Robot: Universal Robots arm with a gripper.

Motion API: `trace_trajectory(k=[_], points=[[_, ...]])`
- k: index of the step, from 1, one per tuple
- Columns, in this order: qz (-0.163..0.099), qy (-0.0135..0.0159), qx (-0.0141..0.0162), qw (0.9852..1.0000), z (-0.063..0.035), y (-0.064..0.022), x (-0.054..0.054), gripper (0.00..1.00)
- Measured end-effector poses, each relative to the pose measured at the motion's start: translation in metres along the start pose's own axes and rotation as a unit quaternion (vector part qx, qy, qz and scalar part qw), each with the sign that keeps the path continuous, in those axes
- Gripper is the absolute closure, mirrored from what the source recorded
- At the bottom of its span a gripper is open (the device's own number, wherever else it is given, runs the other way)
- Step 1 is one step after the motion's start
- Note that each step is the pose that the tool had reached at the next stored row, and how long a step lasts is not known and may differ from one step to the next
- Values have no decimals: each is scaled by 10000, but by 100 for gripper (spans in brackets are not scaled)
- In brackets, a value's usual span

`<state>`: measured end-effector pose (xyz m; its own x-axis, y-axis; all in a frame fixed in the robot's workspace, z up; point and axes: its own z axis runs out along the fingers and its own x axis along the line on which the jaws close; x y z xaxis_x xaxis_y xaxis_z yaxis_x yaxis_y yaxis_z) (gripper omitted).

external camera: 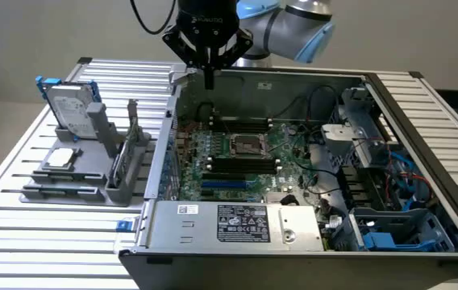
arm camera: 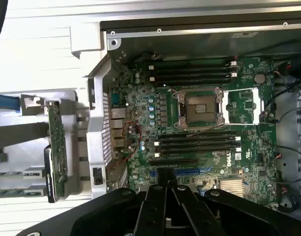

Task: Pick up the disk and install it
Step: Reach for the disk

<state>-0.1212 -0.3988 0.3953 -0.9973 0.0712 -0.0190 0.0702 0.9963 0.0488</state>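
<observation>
**Gripper (external camera: 209,83) (arm camera: 168,189) hanging empty over the computer case (external camera: 293,74)**

Its fingers (arm camera: 154,209) are pressing together on nothing, at upper centre of the exterior frame. The disk (external camera: 69,107) is standing on edge in a grey rack (external camera: 76,193) at upper left, well apart. It is looking stiff, weighty and shock-sensitive; the blue carrier (external camera: 48,81) is offering the safest hold along its edges. A slatted metal table (external camera: 43,241) is carrying everything before a plain wall (external camera: 52,30).
</observation>
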Motion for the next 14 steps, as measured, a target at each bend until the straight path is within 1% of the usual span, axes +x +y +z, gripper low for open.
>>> trace_trajectory(k=[8,10,14], points=[[0,0,0,10000,-1,0,0,89],[0,6,2,10000,-3,-1,9,89],[1,13,1,10000,-5,-12,172,89]])
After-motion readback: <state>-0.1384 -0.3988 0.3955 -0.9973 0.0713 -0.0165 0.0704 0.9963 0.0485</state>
